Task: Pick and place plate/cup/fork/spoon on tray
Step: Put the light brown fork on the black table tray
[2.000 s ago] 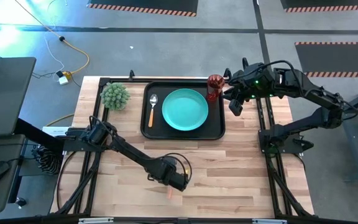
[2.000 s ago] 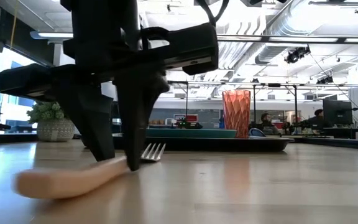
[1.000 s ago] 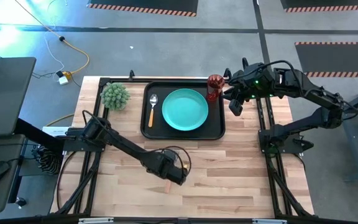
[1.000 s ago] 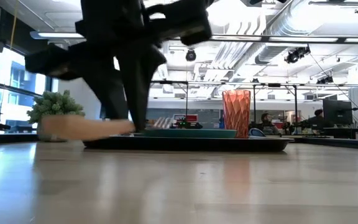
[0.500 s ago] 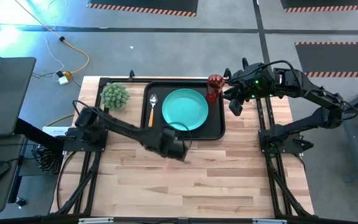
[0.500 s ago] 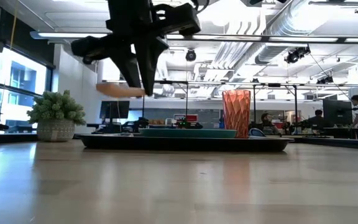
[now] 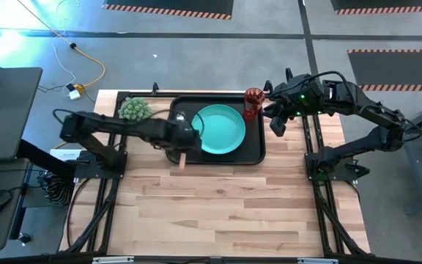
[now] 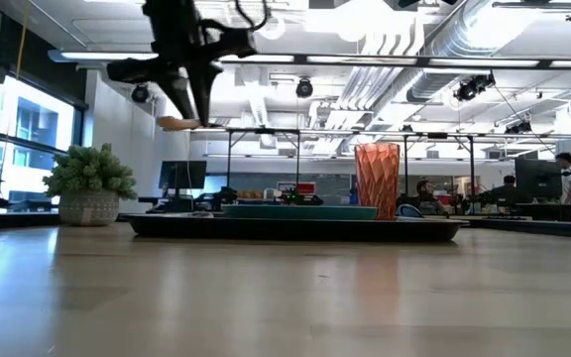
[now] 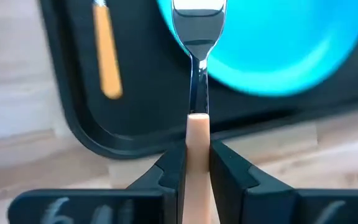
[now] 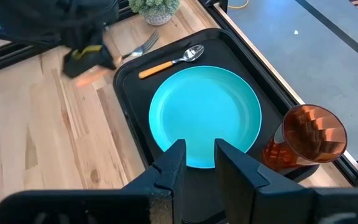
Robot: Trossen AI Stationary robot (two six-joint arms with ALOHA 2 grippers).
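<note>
My left gripper (image 7: pixel 185 141) is shut on the fork (image 9: pixel 197 74) and holds it in the air over the near left part of the black tray (image 7: pixel 253 157). The fork's tines (image 9: pixel 196 11) reach over the edge of the teal plate (image 7: pixel 222 130). The spoon (image 9: pixel 107 59) lies on the tray left of the plate. The red cup (image 7: pixel 253 103) stands on the tray's far right corner. My right gripper (image 7: pixel 277 125) is open and empty, just right of the cup; the right wrist view (image 10: pixel 197 158) shows it best. My left gripper pinches the fork's light orange handle (image 9: pixel 197 134) between its two fingers. The handle runs along the fingers, and its free end (image 7: pixel 184 160) sticks out behind them toward the table's near edge. The fork is lifted clear of the tray, tines toward the far edge.
A spiky green ball plant in a pot (image 7: pixel 134 110) stands at the far left, beside the tray. The bare wooden table (image 7: pixel 226 213) stretches from the tray to the near edge.
My left gripper has risen from the middle of the table and gone toward the far edge and a little left, carrying the fork. The fork is lifted clear and now hangs over the tray's near left part.
</note>
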